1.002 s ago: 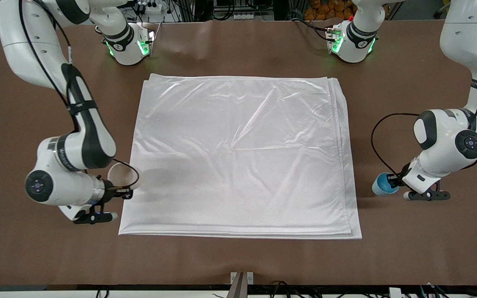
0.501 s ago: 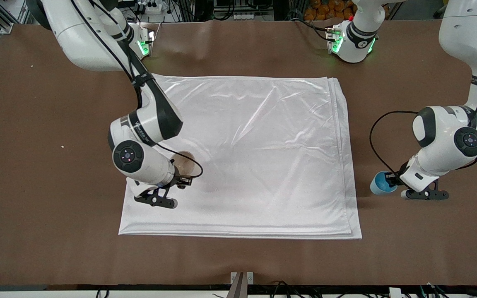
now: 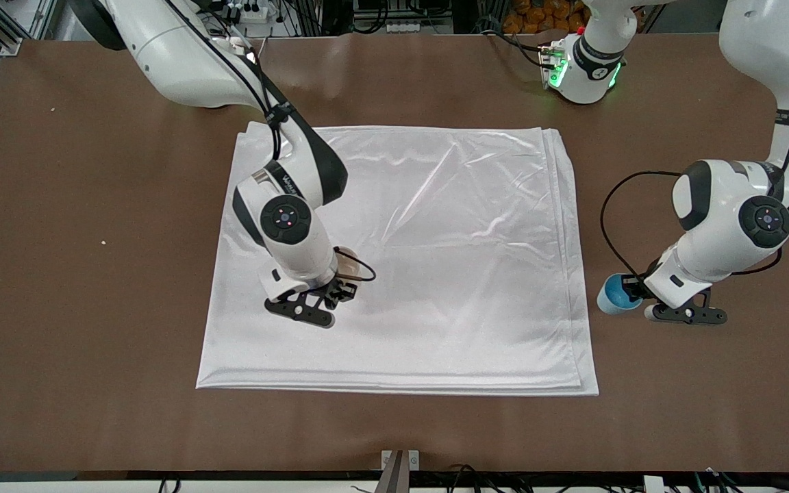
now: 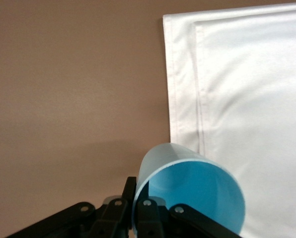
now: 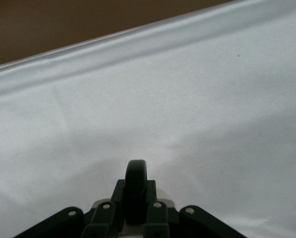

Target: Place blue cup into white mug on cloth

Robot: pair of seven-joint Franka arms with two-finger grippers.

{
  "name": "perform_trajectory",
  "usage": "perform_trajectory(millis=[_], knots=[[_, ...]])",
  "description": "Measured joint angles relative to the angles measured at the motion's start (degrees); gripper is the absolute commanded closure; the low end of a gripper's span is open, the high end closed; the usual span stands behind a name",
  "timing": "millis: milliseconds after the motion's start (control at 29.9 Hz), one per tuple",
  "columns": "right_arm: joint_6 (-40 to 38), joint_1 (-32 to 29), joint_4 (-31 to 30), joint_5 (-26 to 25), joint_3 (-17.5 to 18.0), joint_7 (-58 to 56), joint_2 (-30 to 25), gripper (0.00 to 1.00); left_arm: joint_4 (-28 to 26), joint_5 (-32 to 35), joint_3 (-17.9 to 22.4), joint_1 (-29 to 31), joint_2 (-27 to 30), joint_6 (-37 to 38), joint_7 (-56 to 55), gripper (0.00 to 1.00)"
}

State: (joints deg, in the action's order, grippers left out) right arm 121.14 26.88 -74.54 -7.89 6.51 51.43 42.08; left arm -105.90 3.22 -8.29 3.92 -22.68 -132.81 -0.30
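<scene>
The white mug (image 3: 348,261) shows only as a pale sliver under my right wrist, well above the cloth (image 3: 435,226). My right gripper (image 3: 341,286) is shut on its black loop handle (image 5: 136,181), over the part of the cloth toward the right arm's end. The cloth fills most of the right wrist view (image 5: 187,99). The blue cup (image 3: 612,295) hangs tilted in my left gripper (image 3: 633,290), well above the brown table beside the cloth's edge at the left arm's end. In the left wrist view the left gripper (image 4: 138,197) pinches the cup's rim (image 4: 187,191), with the bright blue inside showing.
The brown table (image 3: 79,239) surrounds the cloth on all sides. The cloth's layered corner (image 4: 185,74) lies close beside the blue cup. The two arm bases (image 3: 583,68) stand along the table's edge farthest from the front camera.
My right arm has carried the mug from beside the cloth's edge to over the cloth, toward its middle. My left gripper has shifted the blue cup slightly toward the cloth.
</scene>
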Motion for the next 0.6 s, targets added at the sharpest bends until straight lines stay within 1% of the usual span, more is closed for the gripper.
perform_trajectory(millis=[134, 401, 601], knots=[[1.7, 1.8, -0.4, -0.4, -0.1, 2.6, 0.8, 1.00, 0.5, 0.0, -1.1, -0.1, 0.3, 1.8, -1.6, 1.00], [2.4, 3.8, -0.5, -0.4, -0.1, 9.0, 2.5, 1.00, 1.0, 0.0, -3.1, -0.1, 0.8, 3.3, -4.2, 1.00], [5.7, 5.9, -0.5, -0.5, -0.1, 13.5, 4.4, 1.00, 1.1, 0.0, -5.0, -0.2, 1.4, 4.6, -7.0, 1.00]])
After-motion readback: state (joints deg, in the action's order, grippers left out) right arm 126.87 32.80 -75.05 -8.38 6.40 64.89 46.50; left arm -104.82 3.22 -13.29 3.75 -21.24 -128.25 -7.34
